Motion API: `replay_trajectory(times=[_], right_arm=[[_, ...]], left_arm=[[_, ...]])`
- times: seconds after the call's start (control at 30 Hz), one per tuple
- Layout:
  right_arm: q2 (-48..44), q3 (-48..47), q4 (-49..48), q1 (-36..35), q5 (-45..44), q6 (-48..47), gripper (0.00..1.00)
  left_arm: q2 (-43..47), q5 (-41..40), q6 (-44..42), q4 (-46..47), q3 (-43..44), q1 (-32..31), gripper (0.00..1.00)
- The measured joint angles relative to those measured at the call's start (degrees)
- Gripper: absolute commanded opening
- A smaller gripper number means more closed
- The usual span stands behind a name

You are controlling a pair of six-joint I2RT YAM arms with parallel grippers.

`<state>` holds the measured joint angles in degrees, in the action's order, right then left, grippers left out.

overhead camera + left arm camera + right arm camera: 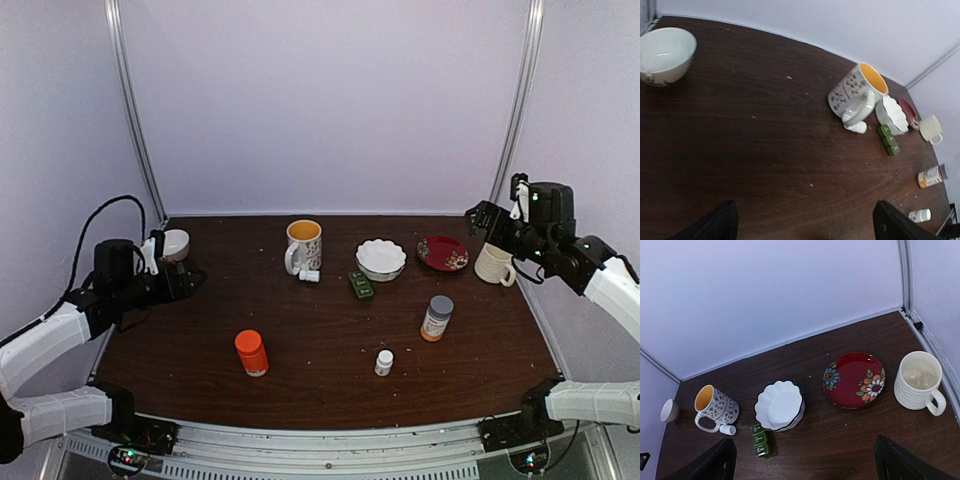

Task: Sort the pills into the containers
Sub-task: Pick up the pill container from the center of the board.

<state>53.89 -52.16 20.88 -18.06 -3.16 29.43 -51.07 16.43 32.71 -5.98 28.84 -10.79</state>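
The dark green pill box (361, 285) lies lid-closed on the brown table just in front of a white scalloped bowl (380, 259). It also shows in the left wrist view (888, 140) and the right wrist view (760, 441). I see no loose pills. My left gripper (188, 281) is open and empty, well above the table's left side (805, 231), far from the box. My right gripper (482, 214) is open and empty, held high over the back right corner (805, 466).
An orange bottle (251, 353), a tiny white bottle (384, 362) and a grey-capped bottle (436, 318) stand in front. Another tiny white bottle (309, 275) lies by a yellow-lined mug (303, 246). A red plate (442, 253), a cream mug (494, 264) and a small bowl (175, 244) stand at the back.
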Motion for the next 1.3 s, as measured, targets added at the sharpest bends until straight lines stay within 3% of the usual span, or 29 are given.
replay_trajectory(times=[0.2,0.43,0.73,0.97,1.3], right_arm=[[5.6,-6.6,3.3,-10.6,-2.8,-0.9,1.00],[13.9,-10.1,6.6,-18.3,-4.8,-0.8,1.00],[34.6,-27.8,13.3,-25.9,-6.3,-3.5,1.00],[47.2,-35.1,15.4,-26.6,-5.4,-4.2,1.00],[61.5,-43.8,17.4,-24.6,-1.2,-3.4,0.88]], left_arm=[[0.6,-6.5,-4.2,-9.1,7.6,-16.0,0.98],[4.3,-11.7,-3.5,-19.3,9.6,-26.3,0.98],[0.7,-20.6,-1.5,-25.7,12.9,-38.1,0.98],[-3.6,-25.6,-1.6,-27.1,15.9,-42.2,0.97],[0.0,-30.5,-1.5,-28.5,15.9,-39.9,0.98]])
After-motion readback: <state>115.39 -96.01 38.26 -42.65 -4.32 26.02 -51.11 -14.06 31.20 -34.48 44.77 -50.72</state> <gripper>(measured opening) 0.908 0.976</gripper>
